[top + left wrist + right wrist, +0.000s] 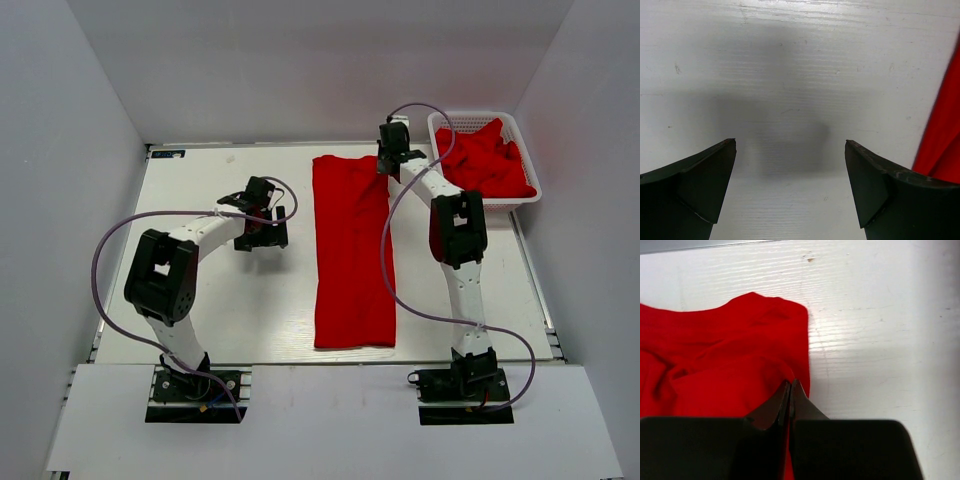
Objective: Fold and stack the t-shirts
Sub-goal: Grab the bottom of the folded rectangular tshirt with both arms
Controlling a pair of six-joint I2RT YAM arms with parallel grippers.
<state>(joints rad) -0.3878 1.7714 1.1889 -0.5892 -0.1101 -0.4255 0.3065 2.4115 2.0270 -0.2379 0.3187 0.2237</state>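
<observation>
T-shirt (352, 250) laid long, right tool (790, 383) pinching its far right edge, left tool (790, 144) wide above table (250, 310)

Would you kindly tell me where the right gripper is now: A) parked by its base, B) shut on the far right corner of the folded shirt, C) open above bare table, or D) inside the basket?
B: the right gripper pinches the folded shirt at its far right corner, jaws closed.

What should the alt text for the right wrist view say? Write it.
The right gripper, jaws shut, pinches the edge of a red t-shirt lying wrinkled on the white table. The shirt fills the picture's left half.
</observation>
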